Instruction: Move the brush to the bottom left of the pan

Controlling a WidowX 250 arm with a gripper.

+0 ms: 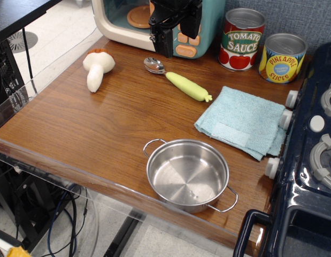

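Note:
The brush (97, 68) is a cream-white mushroom-shaped toy with a brown-orange cap. It lies on the wooden table at the far left, cap toward the back. The pan (187, 174) is a round shiny steel pot with two wire loop handles. It stands empty near the table's front edge. My gripper (164, 47) hangs at the back centre, in front of the toy microwave, well right of the brush and far behind the pan. It holds nothing that I can see, and its dark fingers stand open.
A metal spoon with a yellow-green handle (181, 80) lies just below the gripper. A light blue cloth (241, 121) lies at right. Two cans (241, 39) (283, 57) stand at the back right. A toy stove (315, 160) borders the right edge. A toy microwave (122, 21) stands at the back.

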